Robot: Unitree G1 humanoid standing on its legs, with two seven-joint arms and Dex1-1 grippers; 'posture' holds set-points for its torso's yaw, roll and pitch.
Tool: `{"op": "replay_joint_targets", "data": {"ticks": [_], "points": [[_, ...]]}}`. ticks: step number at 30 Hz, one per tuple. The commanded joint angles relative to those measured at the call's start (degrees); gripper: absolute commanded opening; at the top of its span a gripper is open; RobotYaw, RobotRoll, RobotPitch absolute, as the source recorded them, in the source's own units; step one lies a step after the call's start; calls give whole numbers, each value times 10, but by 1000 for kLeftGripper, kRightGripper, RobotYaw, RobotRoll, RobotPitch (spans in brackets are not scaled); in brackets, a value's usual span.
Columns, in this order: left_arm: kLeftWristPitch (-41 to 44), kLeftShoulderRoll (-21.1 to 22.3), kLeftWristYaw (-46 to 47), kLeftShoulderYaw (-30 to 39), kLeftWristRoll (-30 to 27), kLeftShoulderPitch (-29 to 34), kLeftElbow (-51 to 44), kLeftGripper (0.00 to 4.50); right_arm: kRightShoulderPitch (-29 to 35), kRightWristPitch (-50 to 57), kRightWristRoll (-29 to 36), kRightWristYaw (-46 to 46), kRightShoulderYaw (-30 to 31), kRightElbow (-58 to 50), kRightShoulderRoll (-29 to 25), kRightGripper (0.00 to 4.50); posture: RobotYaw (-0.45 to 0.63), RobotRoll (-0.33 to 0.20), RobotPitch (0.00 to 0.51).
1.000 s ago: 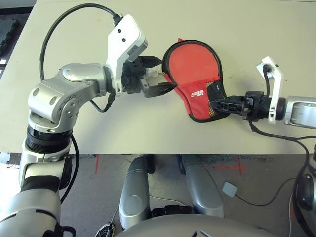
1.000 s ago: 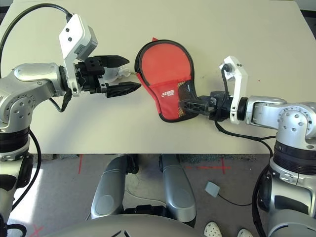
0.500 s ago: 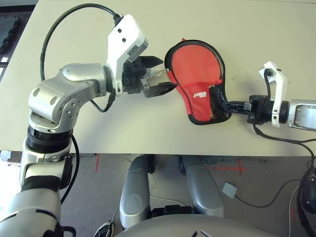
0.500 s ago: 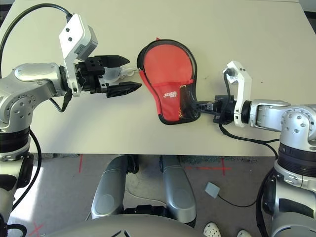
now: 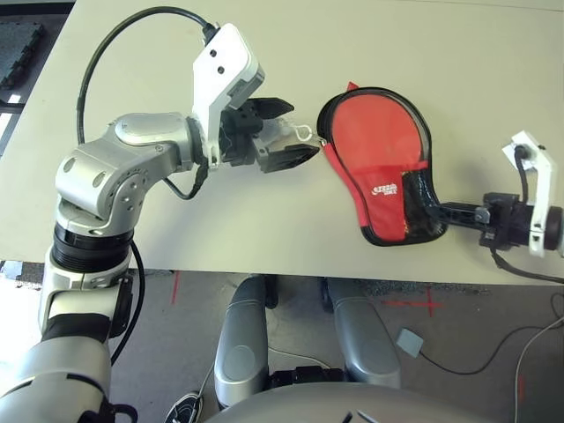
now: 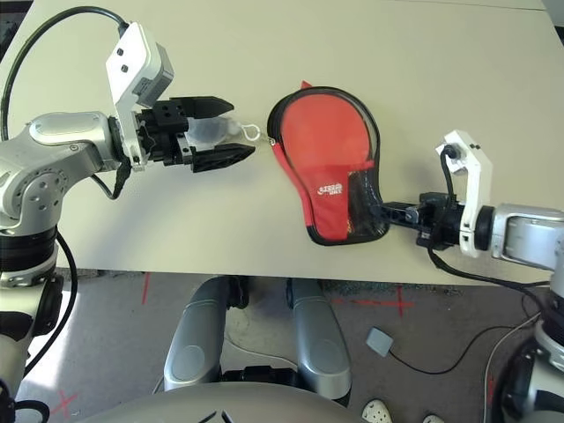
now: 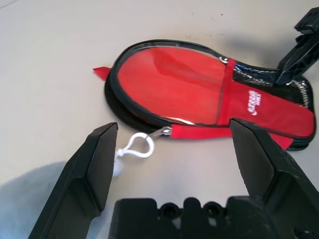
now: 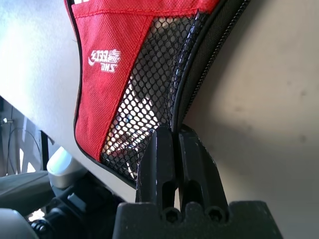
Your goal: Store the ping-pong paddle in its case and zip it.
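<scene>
Red-and-black paddle-shaped fabric case (image 6: 322,167) | lay on the table (image 6: 176,238), rim pinched in right end effector (image 8: 175,130), beyond wide-open left end effector (image 7: 174,124) | likely soft, light, bending easily; best held by stiffer rim

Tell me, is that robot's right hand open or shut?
Shut: its fingers are pinched together on the edge of the case, by the mesh pocket.

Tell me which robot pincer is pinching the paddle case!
The right pincer, closed on the case's black edge by the mesh pocket; the left pincer is wide open.
</scene>
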Motion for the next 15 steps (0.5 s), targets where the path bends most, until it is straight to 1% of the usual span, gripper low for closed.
{"op": "replay_joint_targets", "data": {"ticks": [1,9,15], "points": [[-8,-7,-8,-10,1,-5,1,4500,26,11,39,9,-14,-24,-9,47,-121,0,344],[-11,-14,-11,-13,6,-9,5,4500,60,11,83,-7,-24,-41,-13,47,-129,0,338],[-15,-16,-13,-15,8,-10,7,4500,82,11,98,-9,-31,-46,-26,47,-133,0,333]]}}
